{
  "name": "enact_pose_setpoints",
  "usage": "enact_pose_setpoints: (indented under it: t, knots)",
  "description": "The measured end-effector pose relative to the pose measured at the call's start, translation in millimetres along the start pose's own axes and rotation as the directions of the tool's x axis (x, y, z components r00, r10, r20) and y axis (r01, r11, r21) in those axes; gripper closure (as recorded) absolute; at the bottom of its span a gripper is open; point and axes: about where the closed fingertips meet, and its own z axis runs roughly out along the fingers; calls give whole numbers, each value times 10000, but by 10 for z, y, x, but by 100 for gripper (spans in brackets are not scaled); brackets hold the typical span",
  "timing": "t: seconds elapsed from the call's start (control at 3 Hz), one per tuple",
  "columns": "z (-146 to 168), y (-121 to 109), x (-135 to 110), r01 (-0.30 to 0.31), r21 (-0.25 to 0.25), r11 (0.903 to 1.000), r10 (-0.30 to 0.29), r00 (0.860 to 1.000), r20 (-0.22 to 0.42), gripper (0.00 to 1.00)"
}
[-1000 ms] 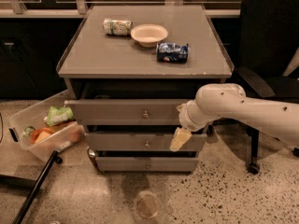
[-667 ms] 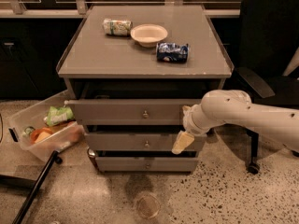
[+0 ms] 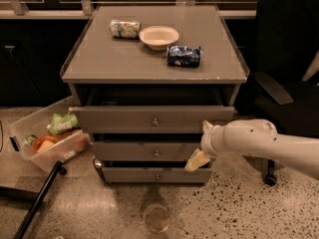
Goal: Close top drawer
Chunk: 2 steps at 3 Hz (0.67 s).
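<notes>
The top drawer (image 3: pixel 124 117) of the grey cabinet stands pulled out a short way, its flat front with a small round knob (image 3: pixel 155 121) at centre. Its inside is dark and no white card shows. My gripper (image 3: pixel 202 143) is at the right end of the drawer front, in front of the cabinet and level with the gap between the top and middle drawers. It is open and empty, with one tan finger (image 3: pixel 198 160) pointing down-left and the other at the drawer front's lower edge. The white arm reaches in from the right.
On the cabinet top (image 3: pixel 99 59) lie a can (image 3: pixel 124 28), a white bowl (image 3: pixel 159 36) and a blue can (image 3: pixel 184 56). Two lower drawers (image 3: pixel 149 152) are below. A clear bin of snacks (image 3: pixel 47 138) stands on the left floor, a black chair (image 3: pixel 286 59) on the right.
My gripper and arm have shifted slightly right and down along the drawer front. The top drawer looks the same.
</notes>
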Motion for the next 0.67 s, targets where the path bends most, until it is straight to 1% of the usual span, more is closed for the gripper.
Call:
enact_pose_setpoints:
  t: [0.33, 0.67]
  knots:
    - [34, -157, 35, -110, 888, 9960, 75, 9992, 399, 0]
    - [43, -305, -16, 6, 1379, 9904, -105, 9974, 715, 0]
